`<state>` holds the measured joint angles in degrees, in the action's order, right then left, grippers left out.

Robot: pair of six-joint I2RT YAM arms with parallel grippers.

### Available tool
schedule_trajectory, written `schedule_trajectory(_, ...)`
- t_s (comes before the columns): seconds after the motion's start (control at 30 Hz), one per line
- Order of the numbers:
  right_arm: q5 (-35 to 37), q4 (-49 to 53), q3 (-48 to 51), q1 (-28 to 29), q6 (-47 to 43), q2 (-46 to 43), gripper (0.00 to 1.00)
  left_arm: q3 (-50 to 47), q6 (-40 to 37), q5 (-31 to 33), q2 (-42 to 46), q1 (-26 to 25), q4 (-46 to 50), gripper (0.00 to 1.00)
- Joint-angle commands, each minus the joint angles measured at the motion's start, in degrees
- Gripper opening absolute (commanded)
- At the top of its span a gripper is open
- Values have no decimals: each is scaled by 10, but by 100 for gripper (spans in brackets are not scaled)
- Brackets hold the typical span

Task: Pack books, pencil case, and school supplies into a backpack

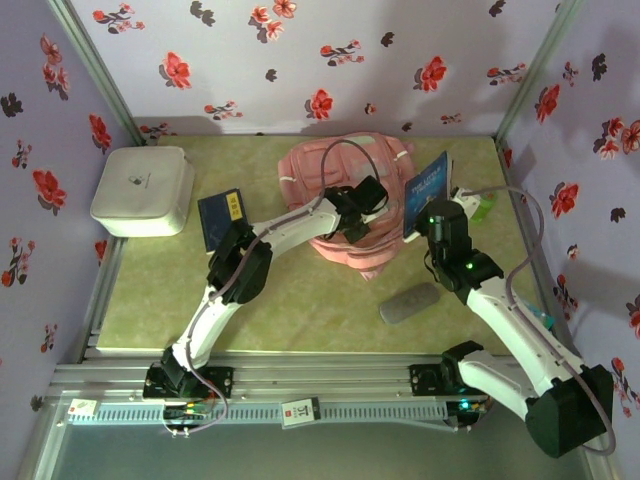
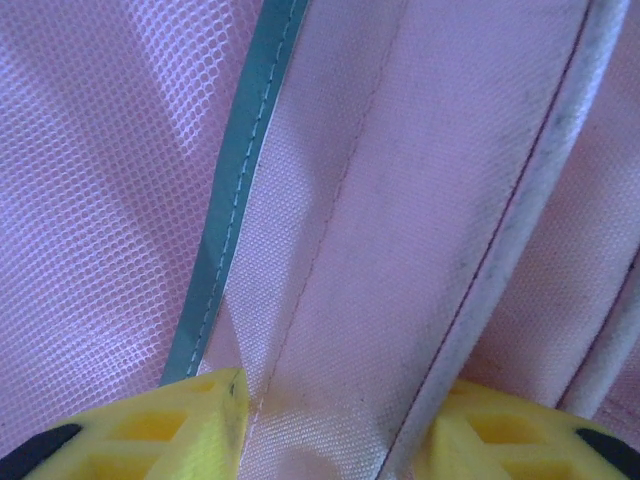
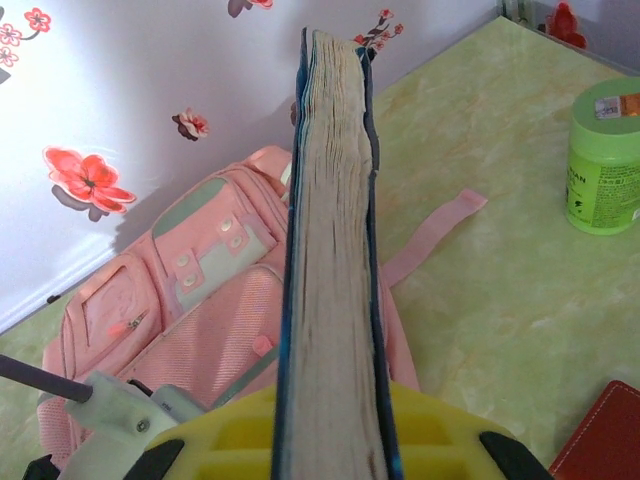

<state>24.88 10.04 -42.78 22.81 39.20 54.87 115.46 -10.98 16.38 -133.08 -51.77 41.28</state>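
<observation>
Left end effector (image 2: 338,398) apart astride backpack (image 2: 430,200) fabric; right one (image 3: 335,428) clamped on blue book (image 3: 335,200).

open tabletop (image 1: 300,300) in front of the backpack (image 1: 310,165) (white box (image 1: 143,190) far left)

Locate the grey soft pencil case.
Top view: the grey soft pencil case lies right of centre, just left of the right arm, nearer than the pink fabric backpack.

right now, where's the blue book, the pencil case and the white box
blue book (image 3: 330,250), right wrist view, on its page edge
pencil case (image 1: 409,302), top external view, middle of the grey pouch
white box (image 1: 143,190), top external view, centre of its lid
</observation>
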Motion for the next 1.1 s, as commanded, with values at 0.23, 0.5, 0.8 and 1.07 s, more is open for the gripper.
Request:
schedule_trajectory(0.23,27,-1,-11,-14,-5,-32,10,37,-1,34,11,2,6,17)
schedule_trajectory(0.5,45,43,-18,-19,-10,-65,10,8,39,34,106,16,-37,0)
schedule_trajectory(0.8,14,112,-27,-20,16,-104,10,-32,73,32,194,40,-137,0)
schedule_trajectory(1.07,-137,61,17,-20,114,-113,10,-18,103,23,200,49,-171,0)
